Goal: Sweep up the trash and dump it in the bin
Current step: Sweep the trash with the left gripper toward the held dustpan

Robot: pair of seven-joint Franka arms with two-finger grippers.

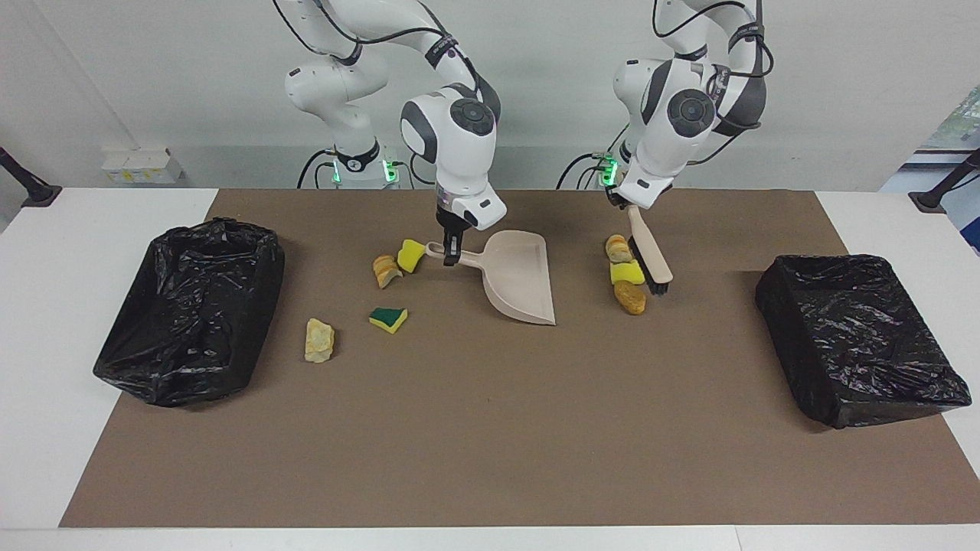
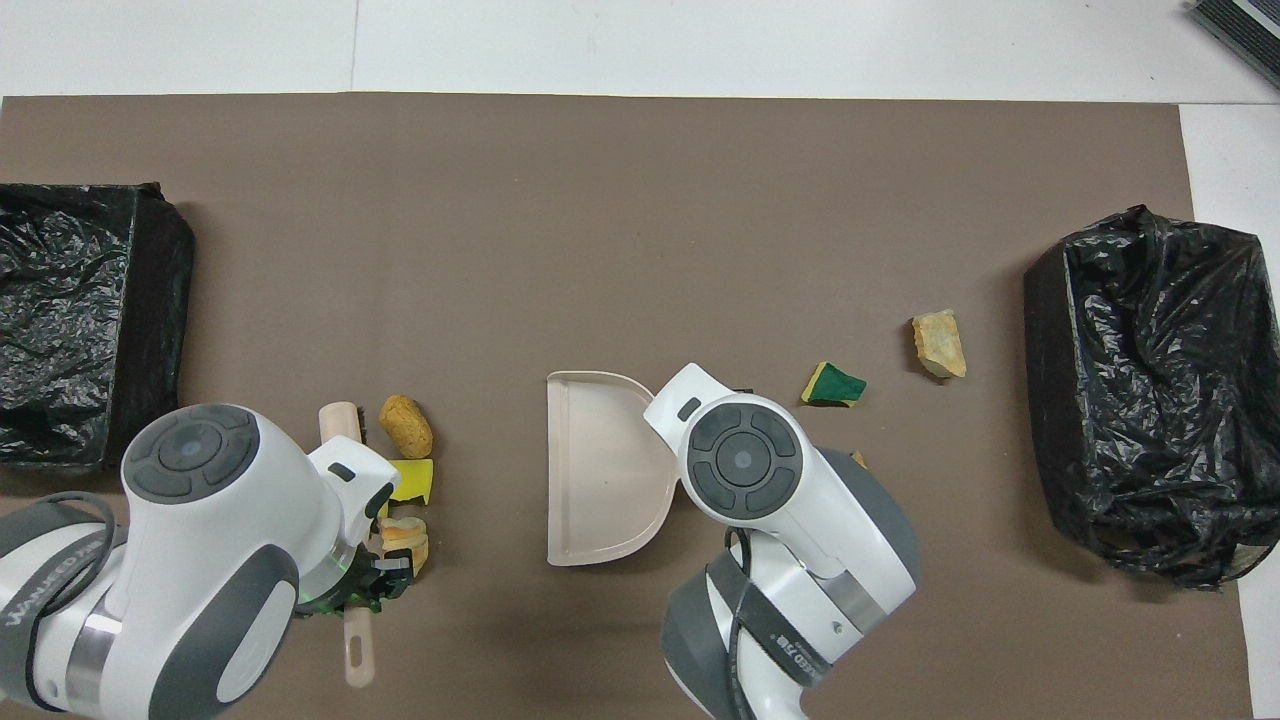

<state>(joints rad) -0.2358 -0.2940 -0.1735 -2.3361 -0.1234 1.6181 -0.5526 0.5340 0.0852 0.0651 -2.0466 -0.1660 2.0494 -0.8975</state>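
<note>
Here, my left gripper [image 1: 629, 208] was clenched on the handle of the brush [image 1: 650, 256], which slanted down from it with the bristles off the mat [image 1: 490, 428]. My left arm came down steeply from its base, wrist bent toward the middle of the table, the gripper low over the mat's near edge. In the overhead view the arm's body covered most of the brush; only the head end and the handle tip showed.

Three scraps lay in a row just beside the brush, on the side toward the dustpan [image 1: 521, 277]: a bread chunk [image 1: 617, 247] nearest me, a yellow sponge [image 1: 626, 272] near the brush head, and a tan chunk [image 1: 631, 297] farthest from me.

My right gripper [image 1: 451, 256] was clenched on the dustpan's handle. That arm arched up from its base and dropped the wrist straight down. The pan lay flat on the mat, mouth toward the left arm's end.

Four more scraps lay toward the right arm's end: a second yellow sponge [image 1: 410, 255] touching the pan's handle tip, a crust piece [image 1: 386, 271] just beside it, a green-backed sponge [image 1: 388, 318] and a pale chunk [image 1: 319, 340] farther out.

A black-lined bin [image 1: 187, 310] stood at the right arm's end, another bin [image 1: 857, 337] at the left arm's end.
</note>
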